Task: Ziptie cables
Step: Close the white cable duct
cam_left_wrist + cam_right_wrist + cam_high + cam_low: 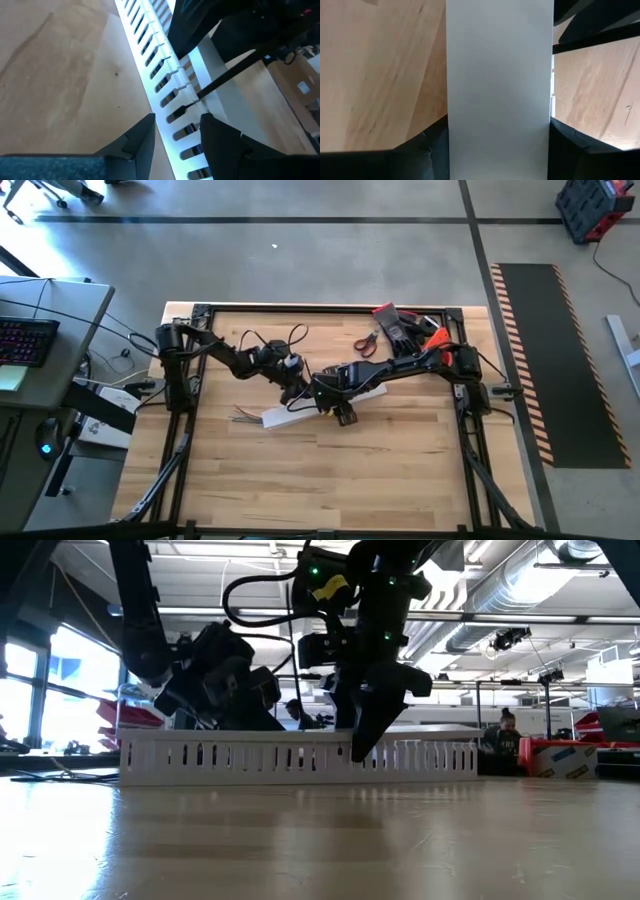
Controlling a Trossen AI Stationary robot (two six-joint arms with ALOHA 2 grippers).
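A white slotted channel (pixel 322 405) lies flat on the wooden table, slanting across its middle. The cables (pixel 243 416) stick out of its left end as thin wires fanned on the wood. My right gripper (pixel 500 150) points down over the channel's middle (pixel 362 748) and is part open, with the channel between its fingers. My left gripper (pixel 177 137) is open and comes in low from the far left (pixel 297 393). In its wrist view its fingers stand on either side of the channel's slotted wall (pixel 165 80); I cannot tell whether they touch it. A thin black strip (pixel 225 80) crosses the channel near that wall. My right gripper straddles the channel across its width near the middle, coming from above and pointing down. The plain white face (pixel 499 85) fills the whole gap, with one finger (pixel 427 147) against each long side. The channel stays flat on the table.
Red-handled scissors (pixel 366 342) and a heap of black, red and orange tools (pixel 410 328) lie at the far right of the table. A black frame (pixel 320 308) runs round the table's edges. Bare wood stretches along the near half (pixel 320 480). A person (pixel 507 730) sits in the room behind.
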